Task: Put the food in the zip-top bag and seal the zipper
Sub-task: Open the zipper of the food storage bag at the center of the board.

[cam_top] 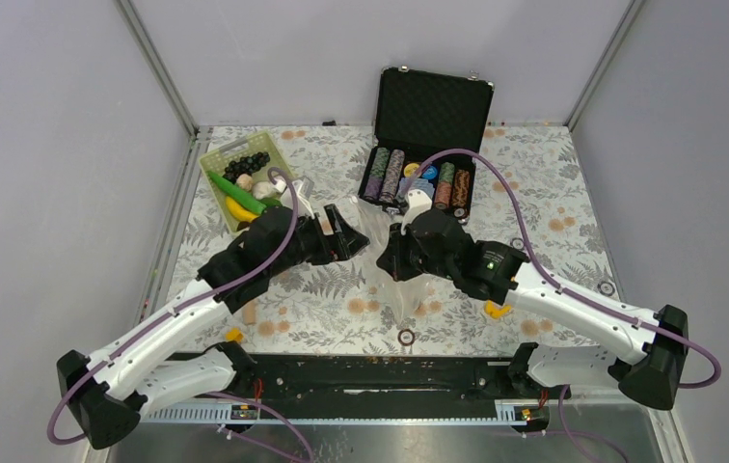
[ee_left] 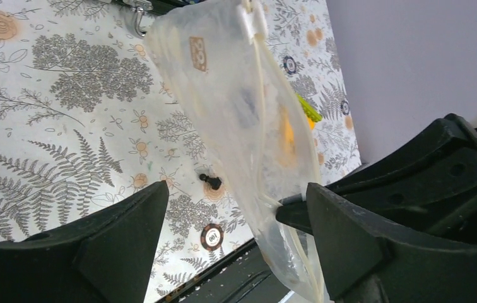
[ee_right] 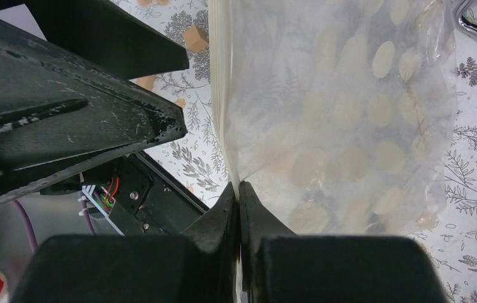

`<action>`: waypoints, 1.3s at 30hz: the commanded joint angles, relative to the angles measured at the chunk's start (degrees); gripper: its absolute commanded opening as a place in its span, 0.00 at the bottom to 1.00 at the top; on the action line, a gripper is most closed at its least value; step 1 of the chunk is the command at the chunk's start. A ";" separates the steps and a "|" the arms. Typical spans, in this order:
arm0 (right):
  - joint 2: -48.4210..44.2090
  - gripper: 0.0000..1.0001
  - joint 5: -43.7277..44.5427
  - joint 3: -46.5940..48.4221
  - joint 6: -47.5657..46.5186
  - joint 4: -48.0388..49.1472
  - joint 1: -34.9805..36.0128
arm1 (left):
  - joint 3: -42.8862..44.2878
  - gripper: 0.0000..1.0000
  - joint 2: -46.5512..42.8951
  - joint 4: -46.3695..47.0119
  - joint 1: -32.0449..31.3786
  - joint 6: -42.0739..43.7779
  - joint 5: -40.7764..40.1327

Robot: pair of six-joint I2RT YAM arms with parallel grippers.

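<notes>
The zip-top bag [cam_top: 387,275], clear with cream dots, hangs in the air between my two grippers. My right gripper [ee_right: 239,189] is shut on its edge by the pale zipper [ee_right: 218,95]. My left gripper [ee_left: 236,192] is open wide, with the bag [ee_left: 236,107] hanging between its fingers, close to the right one, and the zipper [ee_left: 262,82] running down it. An orange blur shows through the plastic; I cannot tell if it is inside. The food lies in the green basket [cam_top: 218,154]: grapes [cam_top: 245,166], a green piece [cam_top: 232,190], banana [cam_top: 240,209], white bulbs [cam_top: 264,188].
An open black case [cam_top: 433,106] with rows of poker chips stands at the back. Loose chips lie on the floral cloth [cam_top: 406,337] [ee_left: 211,237]. A yellow tool [cam_top: 498,310] sits under my right arm. Wooden blocks [ee_right: 193,38] lie near my left arm.
</notes>
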 commanded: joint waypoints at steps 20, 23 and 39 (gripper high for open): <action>0.62 0.16 -3.78 0.88 0.81 2.24 -1.51 | 4.43 0.16 10.75 6.11 -0.21 1.53 -2.34; 0.47 0.36 0.46 1.84 -0.14 0.19 -1.62 | 4.24 0.00 10.52 5.99 -0.22 1.77 -1.53; 7.61 0.62 11.08 6.67 -3.41 -4.46 -1.57 | 4.61 0.00 8.38 4.37 -0.45 0.48 2.92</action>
